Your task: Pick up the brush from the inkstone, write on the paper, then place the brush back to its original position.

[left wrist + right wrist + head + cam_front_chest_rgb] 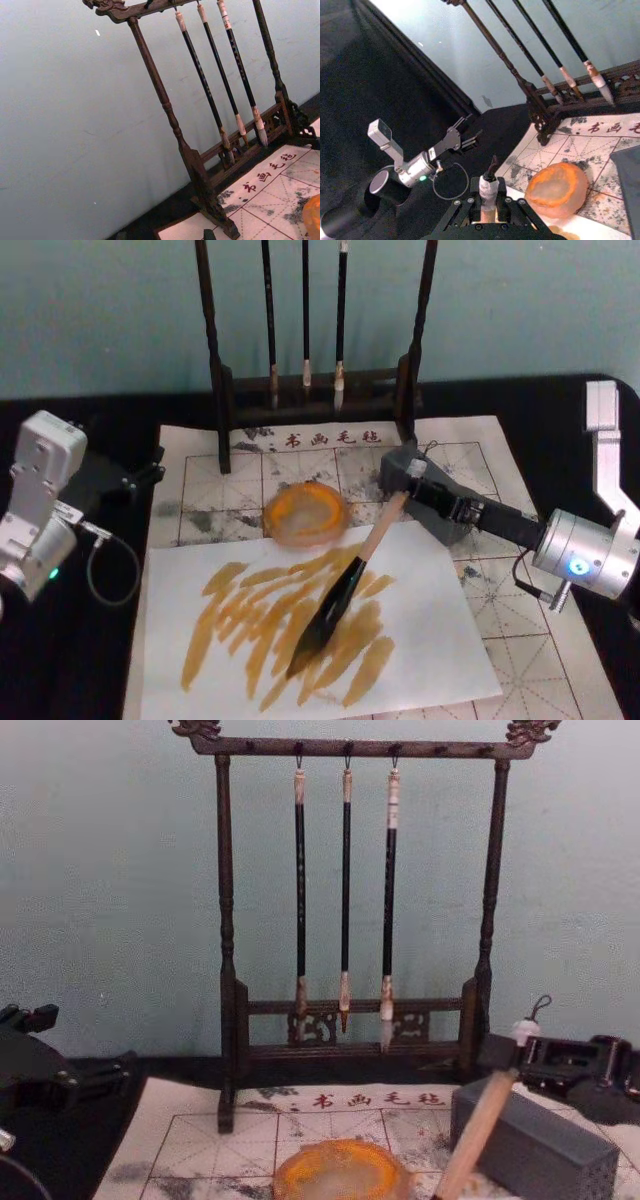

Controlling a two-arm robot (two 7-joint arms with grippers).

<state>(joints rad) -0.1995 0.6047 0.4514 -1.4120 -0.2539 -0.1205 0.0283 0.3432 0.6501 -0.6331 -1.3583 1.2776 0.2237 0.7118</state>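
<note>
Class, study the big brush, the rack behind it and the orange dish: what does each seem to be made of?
The brush, held by the right gripper: pale matt handle, likely wood or bamboo; glossy black lacquered-looking lower part; dark hair tuft. The rack: dark turned posts, probably stained wood. The orange dish: translucent, rough-edged, perhaps resin or stone.

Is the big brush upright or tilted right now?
Tilted. The thick brush with pale wooden handle and black lower section slants from the right gripper down to its tuft on the ochre-streaked white sheet.
</note>
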